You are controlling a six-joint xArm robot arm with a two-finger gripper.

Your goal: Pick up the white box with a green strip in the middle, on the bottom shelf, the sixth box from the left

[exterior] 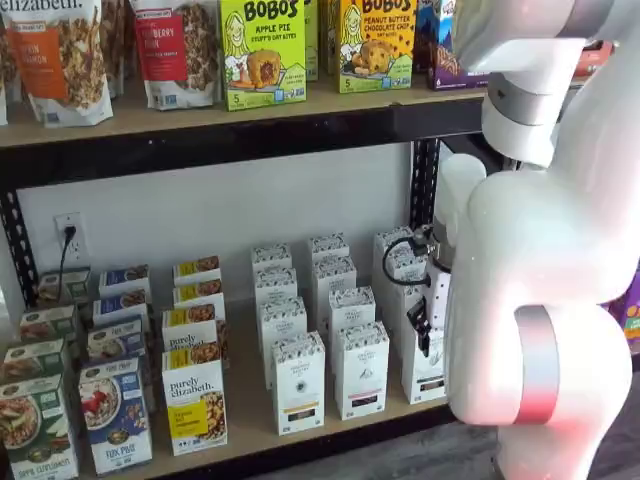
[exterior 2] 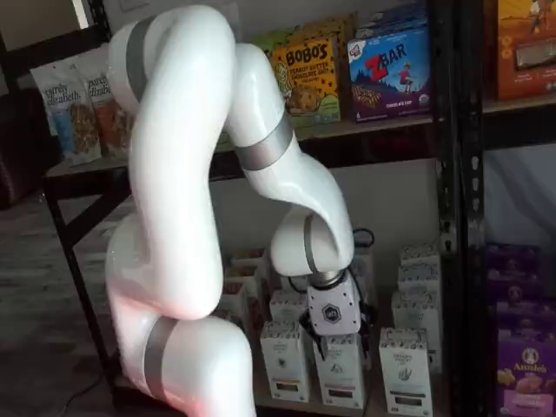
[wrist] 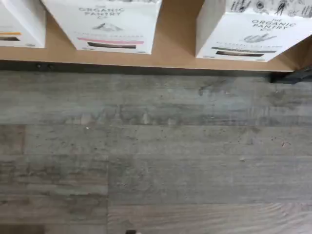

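Hand of mine hangs low before the bottom shelf; whether its fingers are parted, I cannot tell.
Just behind it stands a white box, its strip colour unclear; wrist view shows three cartons above grey plank floor.

The bottom shelf is a light-tan wooden tabletop on a black metal frame, standing just above a grey wood-plank floor. Directly on it stand rows of cartons: colourful granola boxes toward one end, and tall white speckled-top cartons in files running front to back. In the wrist view, white Organic Pantry cartons stand near the board's front edge.
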